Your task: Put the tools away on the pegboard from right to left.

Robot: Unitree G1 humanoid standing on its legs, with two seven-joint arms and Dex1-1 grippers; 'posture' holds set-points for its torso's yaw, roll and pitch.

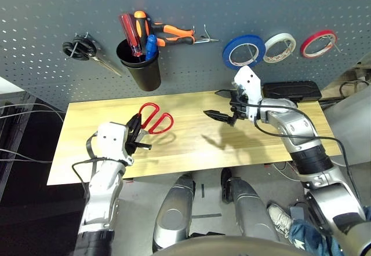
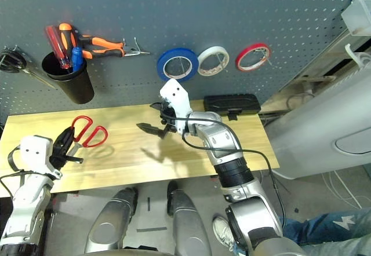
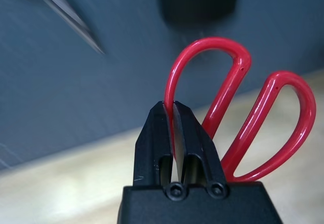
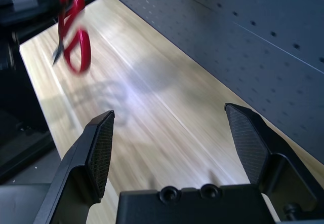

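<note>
Red-handled scissors (image 3: 217,107): gripped by one handle loop between the fingers of the left gripper (image 3: 174,148), closed on it, above the left part of the wooden table (image 1: 191,152). Right gripper (image 4: 169,158): fingers wide apart, nothing between them, over the table. Pegboard (image 1: 191,13) behind: black cup (image 1: 145,73) holds the blue-handled screwdriver (image 1: 151,46) and a red-handled tool (image 1: 130,33); orange-and-black-handled needle-nose pliers (image 1: 174,34) hang just beside it. Farther right, blue tape roll (image 1: 226,53), white roll (image 1: 288,48), red roll (image 1: 304,46). Black-handled scissors (image 1: 81,48) hang left of the cup.
</note>
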